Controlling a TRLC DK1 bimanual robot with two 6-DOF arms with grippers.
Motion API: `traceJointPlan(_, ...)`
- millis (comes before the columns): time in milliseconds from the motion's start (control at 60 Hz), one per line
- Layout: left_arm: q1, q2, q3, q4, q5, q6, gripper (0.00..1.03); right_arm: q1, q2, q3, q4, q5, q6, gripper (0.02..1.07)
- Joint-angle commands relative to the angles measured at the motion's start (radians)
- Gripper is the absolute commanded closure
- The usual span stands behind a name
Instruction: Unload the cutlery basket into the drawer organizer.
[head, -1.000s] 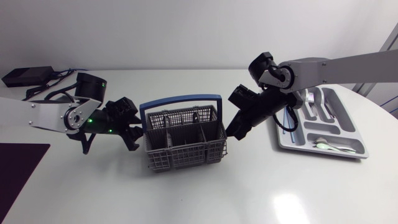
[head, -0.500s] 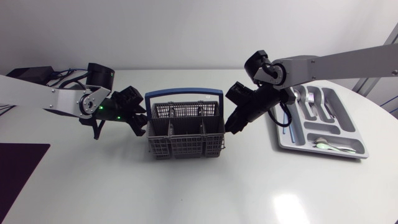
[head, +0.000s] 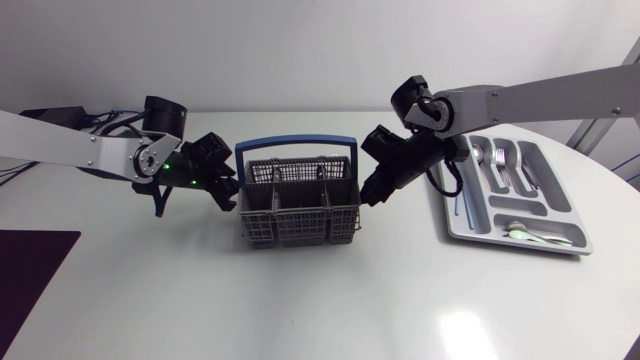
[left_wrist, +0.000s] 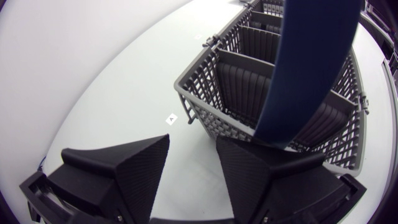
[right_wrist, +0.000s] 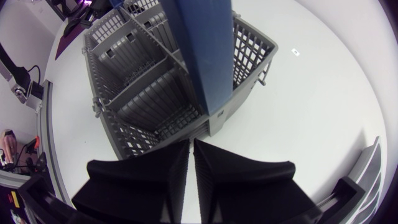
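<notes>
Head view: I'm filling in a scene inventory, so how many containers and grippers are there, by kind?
Cutlery basket: 1
Drawer organizer: 1
Grippers: 2, the left gripper and the right gripper
Total: 4

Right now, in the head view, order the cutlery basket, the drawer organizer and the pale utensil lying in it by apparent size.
1. drawer organizer and cutlery basket: about alike, so not ranked; the organizer spreads slightly wider, the basket stands taller.
2. pale utensil: clearly the smallest.
</notes>
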Motion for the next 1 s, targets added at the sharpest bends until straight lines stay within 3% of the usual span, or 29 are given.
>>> traceJointPlan(0, -0.033, 0.025, 0.047, 0.007, 0.047, -0.028, 0.48, 0.031, 0.01, 0.023, 0.03, -0.031, 0.033, 0.93)
traceJointPlan(700, 0.007, -0.055, -0.024, -0.006, 0.046, -0.028, 0.46, 0.003, -0.093, -0.095, 0.073, 0.032, 0.053, 0.91)
traceJointPlan(750, 0.011, -0.065, -0.031, -0.006, 0.046, -0.028, 0.46, -0.006, -0.102, -0.104, 0.077, 0.041, 0.057, 0.82)
traceJointPlan(833, 0.02, -0.088, -0.051, -0.008, 0.047, -0.028, 0.45, -0.021, -0.12, -0.129, 0.091, 0.064, 0.059, 0.59)
traceJointPlan(917, 0.023, -0.098, -0.07, -0.006, 0.047, -0.028, 0.45, -0.029, -0.13, -0.144, 0.102, 0.08, 0.059, 0.47)
traceJointPlan(983, 0.023, -0.107, -0.08, -0.006, 0.047, -0.028, 0.45, -0.033, -0.131, -0.15, 0.105, 0.087, 0.062, 0.29)
